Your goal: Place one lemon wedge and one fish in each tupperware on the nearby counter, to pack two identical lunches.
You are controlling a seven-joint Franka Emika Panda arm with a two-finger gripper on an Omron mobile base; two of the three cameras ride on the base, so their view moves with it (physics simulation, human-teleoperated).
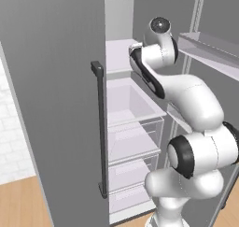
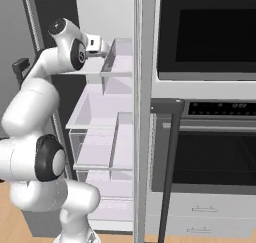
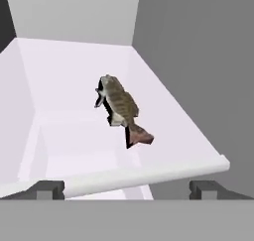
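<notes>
From the left base view, the arm (image 1: 196,128) rises at the lower right and bends up into an open fridge (image 1: 133,128), past a grey door (image 1: 51,104) with a dark bar handle (image 1: 100,128). Pale shelves and clear drawers (image 1: 135,142) stack below the wrist.

In the right base view the arm reaches from the left towards an upper shelf (image 2: 117,72) of the fridge; an oven (image 2: 210,152) stands to the right. The hand looks partly hidden by the shelf wall, so the jaws are hard to read here.

In the hand view the gripper (image 3: 127,189) has its fingertips (image 3: 47,189) set wide apart, holding nothing. Beyond them a brown fish (image 3: 120,108) lies on a pale shelf (image 3: 173,131), near its middle, tail towards the front rim and clear of both tips.
</notes>
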